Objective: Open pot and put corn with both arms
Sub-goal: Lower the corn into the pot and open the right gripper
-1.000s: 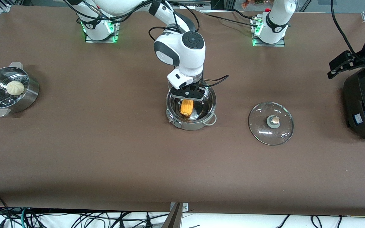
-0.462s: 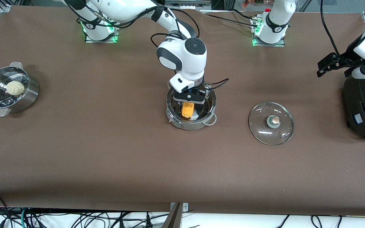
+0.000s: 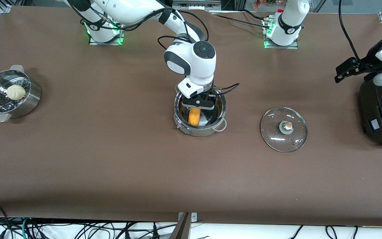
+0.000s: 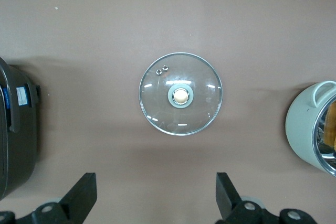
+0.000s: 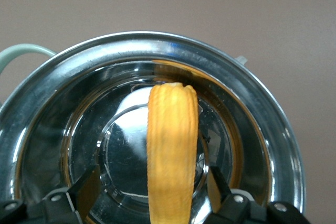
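Brown table [image 3: 111,159] carries the shiny steel pot [image 3: 200,131] mid-table. You see the right gripper [image 3: 199,103] spread open inside it, yellow-orange corn cob [image 5: 172,150] released on the bottom. Left gripper [image 4: 156,203] hangs open above the clear glass lid [image 3: 284,129], set aside for access.

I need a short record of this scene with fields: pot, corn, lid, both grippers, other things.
pot: open, near the table's middle
corn: lying inside the pot, between the open fingers
lid: flat on the table beside the pot, toward the left arm's end, knob up
right gripper: open, low inside the pot over the corn
left gripper: open, holding nothing, raised near the black appliance; this arm waits
other things: steamer basket with a white bun, at the right arm's end
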{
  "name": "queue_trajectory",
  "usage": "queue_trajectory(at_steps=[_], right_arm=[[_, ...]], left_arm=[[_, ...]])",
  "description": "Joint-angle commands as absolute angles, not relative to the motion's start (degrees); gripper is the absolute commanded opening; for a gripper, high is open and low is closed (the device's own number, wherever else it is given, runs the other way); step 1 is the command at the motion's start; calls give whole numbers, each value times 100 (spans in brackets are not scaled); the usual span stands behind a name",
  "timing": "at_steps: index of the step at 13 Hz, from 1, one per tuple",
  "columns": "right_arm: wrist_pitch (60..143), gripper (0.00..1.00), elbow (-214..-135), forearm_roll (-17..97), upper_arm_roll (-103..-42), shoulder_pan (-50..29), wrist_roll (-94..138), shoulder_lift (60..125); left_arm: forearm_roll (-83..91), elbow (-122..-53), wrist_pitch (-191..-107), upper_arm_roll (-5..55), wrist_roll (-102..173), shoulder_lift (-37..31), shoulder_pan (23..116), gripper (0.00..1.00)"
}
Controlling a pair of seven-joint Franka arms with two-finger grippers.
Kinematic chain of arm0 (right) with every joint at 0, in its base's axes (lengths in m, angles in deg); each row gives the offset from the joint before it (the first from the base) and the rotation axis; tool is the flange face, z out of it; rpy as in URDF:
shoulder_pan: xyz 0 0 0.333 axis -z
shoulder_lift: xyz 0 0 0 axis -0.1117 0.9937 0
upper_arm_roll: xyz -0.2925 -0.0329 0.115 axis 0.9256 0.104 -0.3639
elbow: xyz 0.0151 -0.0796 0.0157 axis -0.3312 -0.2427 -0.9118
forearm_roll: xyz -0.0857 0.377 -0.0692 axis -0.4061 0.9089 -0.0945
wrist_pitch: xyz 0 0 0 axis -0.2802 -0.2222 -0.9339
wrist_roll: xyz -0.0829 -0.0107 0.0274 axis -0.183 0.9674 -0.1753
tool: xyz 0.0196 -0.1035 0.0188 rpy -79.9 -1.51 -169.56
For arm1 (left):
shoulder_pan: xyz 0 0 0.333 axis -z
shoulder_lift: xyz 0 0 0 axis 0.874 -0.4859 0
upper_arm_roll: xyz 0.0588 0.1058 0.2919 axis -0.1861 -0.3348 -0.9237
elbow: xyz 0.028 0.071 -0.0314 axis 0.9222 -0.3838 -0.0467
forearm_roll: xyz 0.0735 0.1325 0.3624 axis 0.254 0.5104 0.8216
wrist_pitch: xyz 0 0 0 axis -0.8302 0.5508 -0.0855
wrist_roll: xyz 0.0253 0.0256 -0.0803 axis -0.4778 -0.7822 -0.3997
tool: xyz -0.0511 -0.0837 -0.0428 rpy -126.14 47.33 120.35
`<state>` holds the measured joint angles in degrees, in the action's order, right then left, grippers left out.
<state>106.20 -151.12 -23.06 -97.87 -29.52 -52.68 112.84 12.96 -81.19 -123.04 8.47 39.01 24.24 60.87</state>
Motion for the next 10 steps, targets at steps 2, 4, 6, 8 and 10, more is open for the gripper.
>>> queue_trajectory(at_steps=[2,4,6,8,10], right_arm=[[10357,99,-14944,-2544,-9685,-2945,-5190,11052],[9875,99,-14944,-2518,-9589,-2849,-4534,10744],[9374,99,-14953,-2438,-9457,-2630,-3891,10427],[9048,99,-14971,-2369,-9456,-2261,-3574,10155],[8819,99,-14971,-1966,-9439,-1761,-2724,9882]], left_arm=[[1253,-7779,-12110,876,3903,2226,6067,100],[1253,-7779,-12110,876,3894,2217,6058,100],[1253,-7771,-12075,876,3894,2217,6067,100],[1253,-7779,-12075,885,3894,2217,6076,100],[1253,-7779,-12075,885,3903,2217,6076,100]])
